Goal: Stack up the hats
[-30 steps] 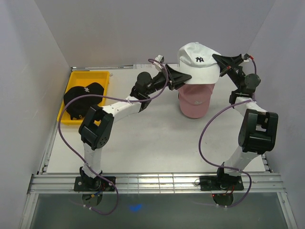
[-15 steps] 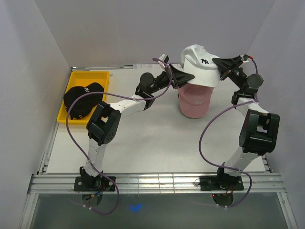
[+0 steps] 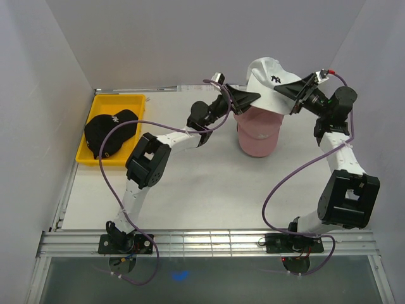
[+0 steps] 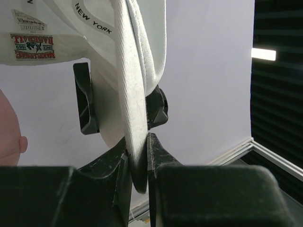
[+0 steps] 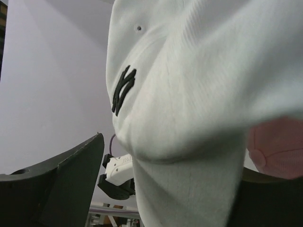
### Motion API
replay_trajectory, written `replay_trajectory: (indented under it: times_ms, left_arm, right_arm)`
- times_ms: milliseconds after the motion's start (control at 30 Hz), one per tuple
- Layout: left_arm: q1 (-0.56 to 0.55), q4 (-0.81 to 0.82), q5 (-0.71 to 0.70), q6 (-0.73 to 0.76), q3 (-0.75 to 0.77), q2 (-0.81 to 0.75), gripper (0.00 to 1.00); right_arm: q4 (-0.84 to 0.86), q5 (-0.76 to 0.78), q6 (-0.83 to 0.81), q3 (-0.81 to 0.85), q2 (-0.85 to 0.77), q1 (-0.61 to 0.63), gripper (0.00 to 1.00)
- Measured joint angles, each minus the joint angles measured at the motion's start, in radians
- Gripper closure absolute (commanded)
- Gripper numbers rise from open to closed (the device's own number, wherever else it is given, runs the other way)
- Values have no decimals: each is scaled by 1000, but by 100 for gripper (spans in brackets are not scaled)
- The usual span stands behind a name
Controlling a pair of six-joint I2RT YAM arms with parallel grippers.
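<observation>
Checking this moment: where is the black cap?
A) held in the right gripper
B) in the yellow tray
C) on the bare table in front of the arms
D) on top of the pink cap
B: the black cap lies in the yellow tray at the far left of the overhead view, well apart from the white cap and the pink cap below it.

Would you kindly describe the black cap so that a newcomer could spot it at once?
Look to the far left corner of the table, where a yellow tray sits. The black cap lies in that tray. It is the only dark cap, well apart from the white cap and pink cap on the right.
</observation>
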Motion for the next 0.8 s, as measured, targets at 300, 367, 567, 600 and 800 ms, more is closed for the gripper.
replay_trajectory:
  times_ms: [300, 367, 567, 600, 800]
  left_arm:
    - [-16, 26, -111, 0, 13, 37, 100]
    - [-16, 39, -126, -2, -1, 37, 100]
    - [-24, 64, -141, -2, -27, 37, 100]
    - [-26, 68, -141, -2, -27, 37, 100]
    - [-33, 75, -149, 2, -27, 37, 100]
  right_arm:
    - [-173, -20, -109, -17, -21, 7, 25]
    - [-183, -19, -118, -29, -39, 6, 26]
    - [-207, -19, -140, -93, -101, -9, 33]
    - [-214, -20, -143, -101, -109, -12, 35]
    - [-294, -11, -198, -115, -152, -40, 39]
